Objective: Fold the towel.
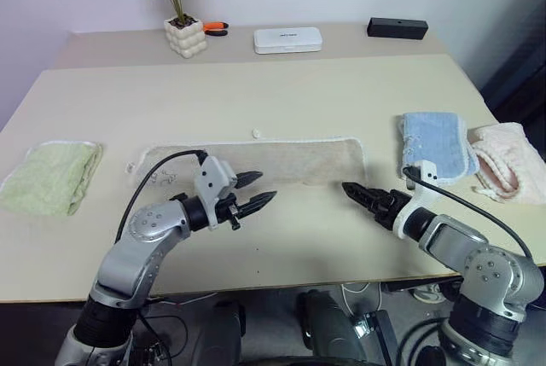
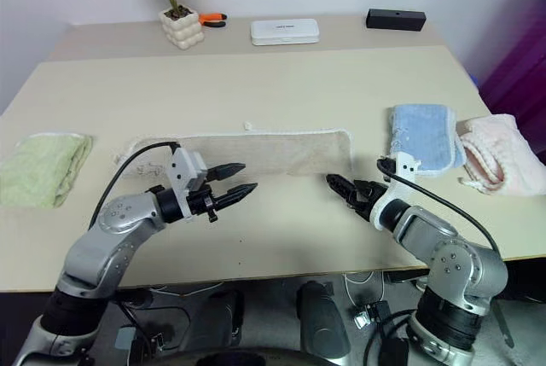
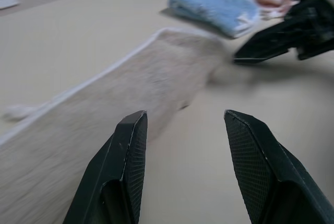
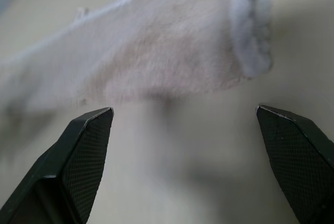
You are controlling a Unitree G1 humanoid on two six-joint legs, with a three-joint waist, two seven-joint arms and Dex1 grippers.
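Beige towel (image 1: 256,161) lies flat as a long strip, long axis running left to right across the table (image 1: 281,93). Left gripper (image 1: 254,191) and right gripper (image 1: 354,191), both spread and empty, hover just short of its near edge; right nearer the towel's end.

No readable text, label or number — on anything.

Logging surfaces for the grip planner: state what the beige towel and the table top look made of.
Beige towel: soft terry-like cloth, by its fuzzy matte nap and a white stitched edge trim. Table: smooth, matte, pale beige board, probably laminate; no grain visible, so uncertain.
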